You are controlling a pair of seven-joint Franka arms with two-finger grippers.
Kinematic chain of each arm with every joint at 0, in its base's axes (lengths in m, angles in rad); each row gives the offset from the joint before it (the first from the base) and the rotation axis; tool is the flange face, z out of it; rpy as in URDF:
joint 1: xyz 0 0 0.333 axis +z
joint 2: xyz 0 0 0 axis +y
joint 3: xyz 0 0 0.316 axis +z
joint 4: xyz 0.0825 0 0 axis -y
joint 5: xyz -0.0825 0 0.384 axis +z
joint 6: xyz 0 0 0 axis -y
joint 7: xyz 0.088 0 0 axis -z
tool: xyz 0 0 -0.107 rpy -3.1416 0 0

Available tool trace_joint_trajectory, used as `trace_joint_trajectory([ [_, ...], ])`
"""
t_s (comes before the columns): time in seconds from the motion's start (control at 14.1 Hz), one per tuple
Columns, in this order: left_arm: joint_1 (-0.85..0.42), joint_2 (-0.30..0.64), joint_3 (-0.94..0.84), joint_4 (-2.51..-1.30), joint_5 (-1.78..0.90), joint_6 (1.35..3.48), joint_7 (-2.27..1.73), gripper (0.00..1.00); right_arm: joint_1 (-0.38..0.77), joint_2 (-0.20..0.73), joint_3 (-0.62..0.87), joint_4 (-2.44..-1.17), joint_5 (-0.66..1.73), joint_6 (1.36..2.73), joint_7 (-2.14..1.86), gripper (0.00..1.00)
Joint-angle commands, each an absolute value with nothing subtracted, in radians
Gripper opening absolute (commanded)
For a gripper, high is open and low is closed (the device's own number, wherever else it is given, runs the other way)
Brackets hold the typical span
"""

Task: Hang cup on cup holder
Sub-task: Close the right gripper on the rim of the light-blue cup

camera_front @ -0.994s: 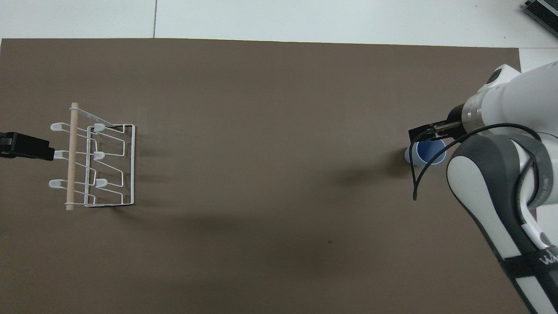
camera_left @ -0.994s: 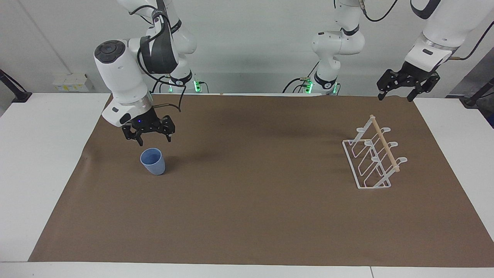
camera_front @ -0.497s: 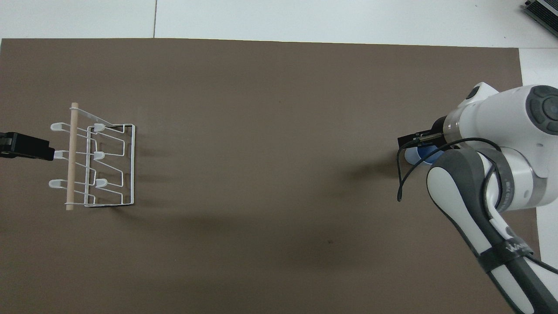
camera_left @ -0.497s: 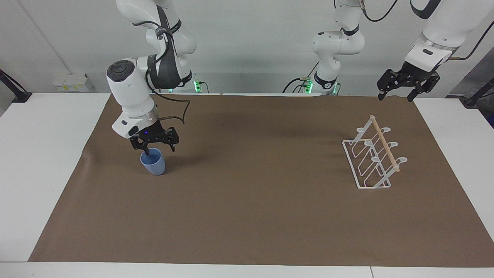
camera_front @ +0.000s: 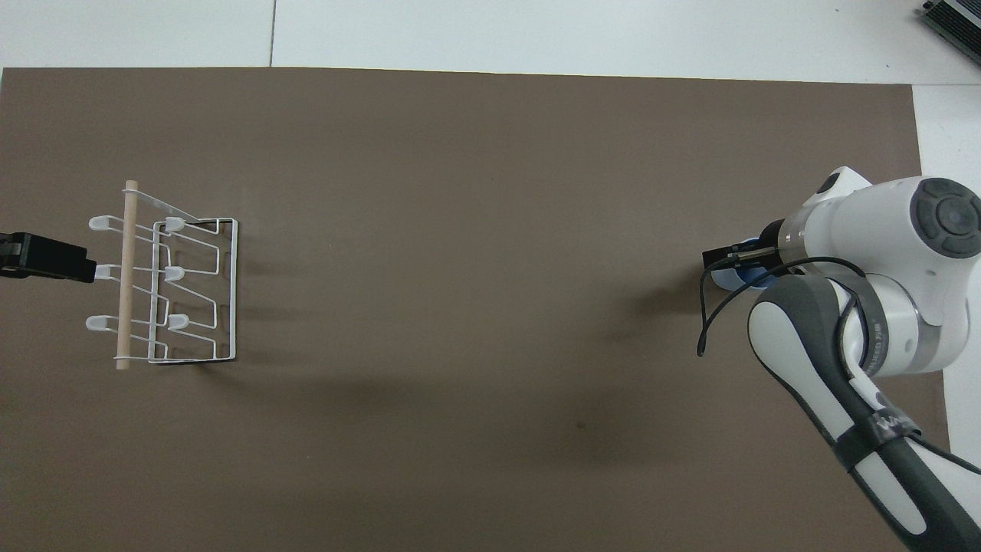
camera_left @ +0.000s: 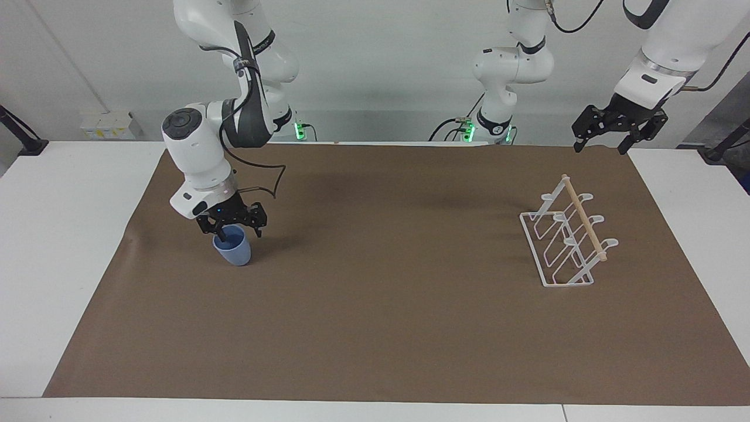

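- Cup: small, light blue, no handle, standing upright with its mouth up on the brown mat that covers the surface, toward the right arm's end.
- In the overhead view only a sliver of the cup shows past the right arm's wrist and hand.
- Right hand is down at the cup's rim. One finger dips inside the mouth on the side nearer the robots, the other stands outside the wall toward the left arm's end.
- Its fingers are spread wide, with the cup's wall between them. Whether they press on that wall cannot be told from either view. The cup's base rests on the mat.
- Cup holder stands toward the left arm's end of the mat, well apart from the cup: a white wire rack with a slanted frame, looped prongs and a pale wooden dowel along its upper edge.
- No cup hangs on any prong.
- Left hand waits in the air over the mat, at the left arm's end, with its fingers spread and nothing between them.
- Overhead, only the left hand's dark tip shows, just beside the holder's prongs.
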State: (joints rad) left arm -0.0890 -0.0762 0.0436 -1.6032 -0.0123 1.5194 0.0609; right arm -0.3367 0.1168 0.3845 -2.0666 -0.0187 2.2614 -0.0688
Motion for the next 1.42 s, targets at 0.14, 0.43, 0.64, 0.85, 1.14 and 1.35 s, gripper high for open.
trace_joint_trajectory([
  [0.14,-0.104,-0.086,0.041,-1.614,0.002,1.525,0.060,1.00,-0.351,0.113,0.397,-2.100,-0.041,2.289,-0.061,0.88],
  [0.43,-0.117,-0.086,0.040,-1.614,0.002,1.526,0.058,1.00,-0.351,0.118,0.397,-2.120,-0.041,2.318,-0.063,0.86],
  [0.64,-0.115,-0.086,0.040,-1.614,0.002,1.528,0.060,1.00,-0.353,0.126,0.397,-2.121,-0.041,2.322,-0.063,0.80],
  [0.85,-0.115,-0.086,0.041,-1.614,0.002,1.526,0.060,1.00,-0.353,0.126,0.397,-2.123,-0.041,2.321,-0.060,0.66],
  [1.14,-0.117,-0.086,0.040,-1.614,0.002,1.526,0.058,1.00,-0.354,0.126,0.397,-2.122,-0.041,2.319,-0.060,0.33],
  [1.35,-0.117,-0.086,0.040,-1.617,0.002,1.531,0.057,1.00,-0.357,0.126,0.396,-2.121,-0.041,2.319,-0.060,0.15],
])
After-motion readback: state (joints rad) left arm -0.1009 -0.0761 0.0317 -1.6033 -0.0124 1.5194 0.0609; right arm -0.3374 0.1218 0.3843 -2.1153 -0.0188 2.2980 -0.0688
